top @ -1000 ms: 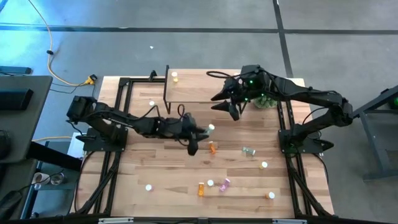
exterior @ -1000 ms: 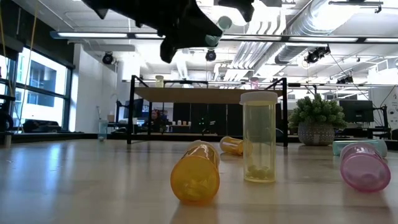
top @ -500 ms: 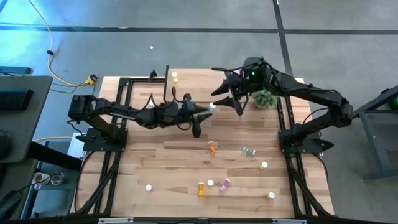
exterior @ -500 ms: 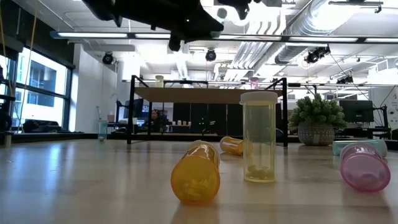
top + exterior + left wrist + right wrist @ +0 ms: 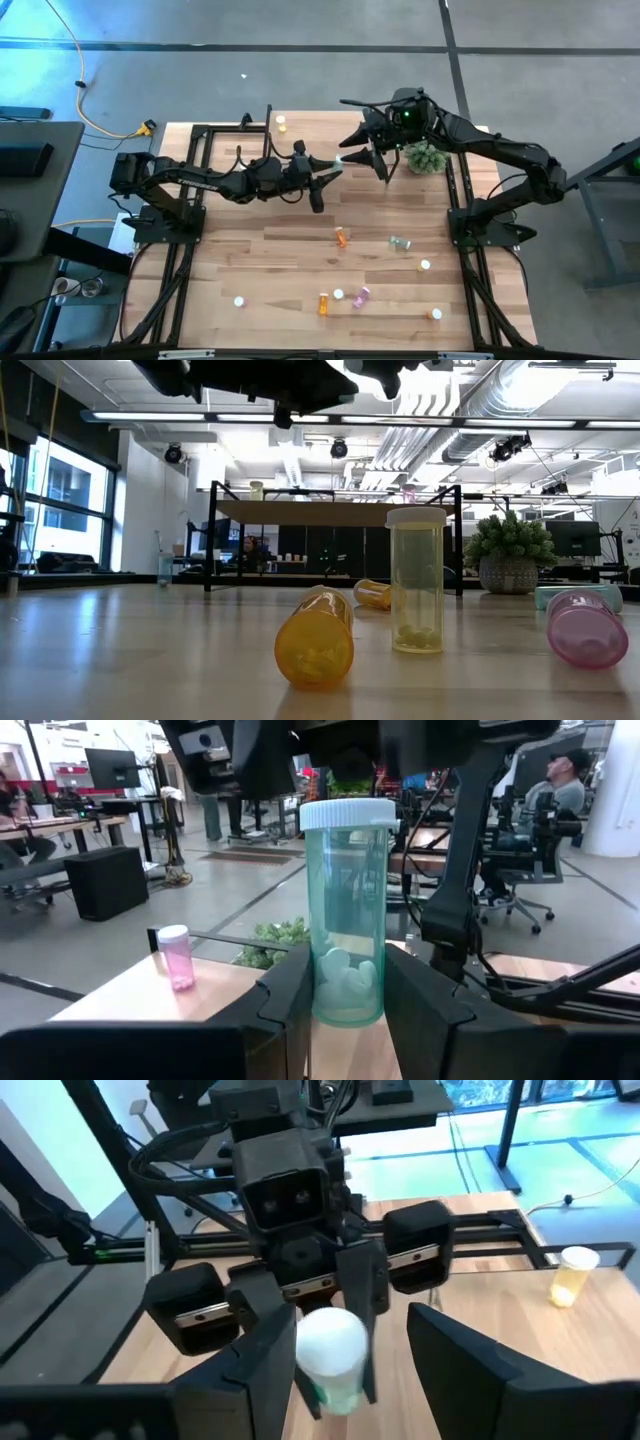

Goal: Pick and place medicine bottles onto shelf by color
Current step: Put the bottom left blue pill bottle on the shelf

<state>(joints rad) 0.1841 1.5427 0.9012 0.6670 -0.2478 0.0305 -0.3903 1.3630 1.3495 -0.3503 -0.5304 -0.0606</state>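
Note:
My left gripper [image 5: 332,170] is shut on a green medicine bottle [image 5: 346,920] with a white cap, held high over the table just off the middle of the shelf's near edge. My right gripper [image 5: 362,158] is open. In the right wrist view its fingers [image 5: 262,1365] stand on either side of the bottle's cap [image 5: 332,1342]; I cannot tell whether they touch it. A yellow bottle [image 5: 281,124] stands on the shelf's far left, and a pink one [image 5: 175,955] also stands on the shelf. My left gripper pinches the green bottle's lower half [image 5: 346,995] between its two fingers. The fingers come about level from the table's left. The bottle stands roughly upright, cap up, its pills at the bottom, lifted clear of table and shelf.
Several bottles lie or stand on the near half of the table: orange [image 5: 342,237], green [image 5: 400,242], pink [image 5: 360,296], and another orange one [image 5: 323,302]. A green plant ball [image 5: 425,158] sits right of the shelf, under my right arm. The shelf stands on black legs [image 5: 212,540].
My left gripper has carried the green bottle up and toward the table's far edge, from over mid-table to the middle of the shelf's near edge, and the bottle has come more upright. The cap now sits between my right gripper's open fingers.

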